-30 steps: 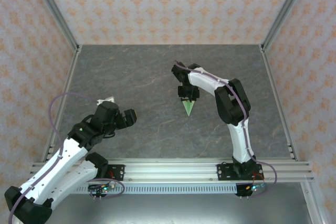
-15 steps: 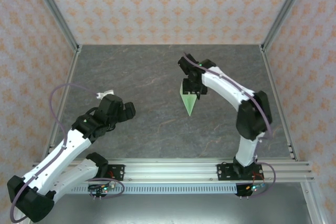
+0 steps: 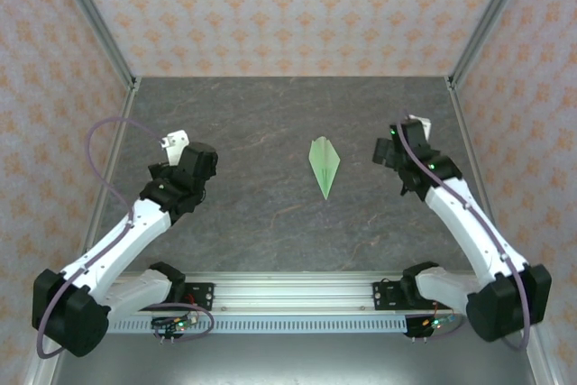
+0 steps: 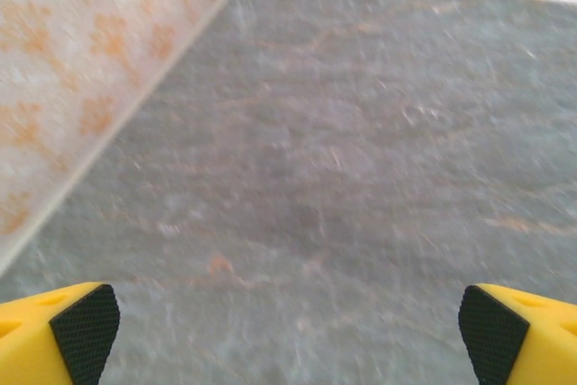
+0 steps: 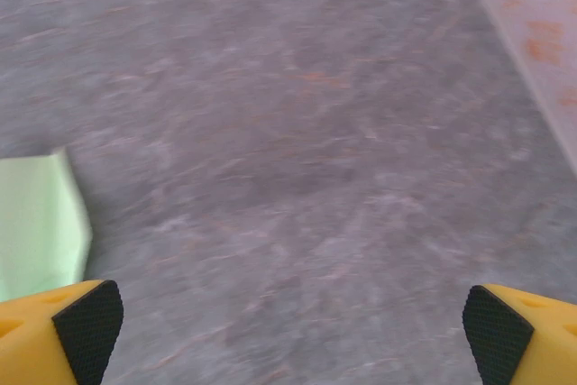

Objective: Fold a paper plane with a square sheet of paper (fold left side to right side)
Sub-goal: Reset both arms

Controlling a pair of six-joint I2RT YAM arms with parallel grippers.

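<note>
The table (image 3: 252, 132) is viewed whole from above and behind, and low and close from each wrist, the paper plane (image 3: 325, 165) being shared with the right wrist view.

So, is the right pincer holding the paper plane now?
No, the paper plane lies on the table, apart from the right pincer, whose jaws stand open and empty.
</note>
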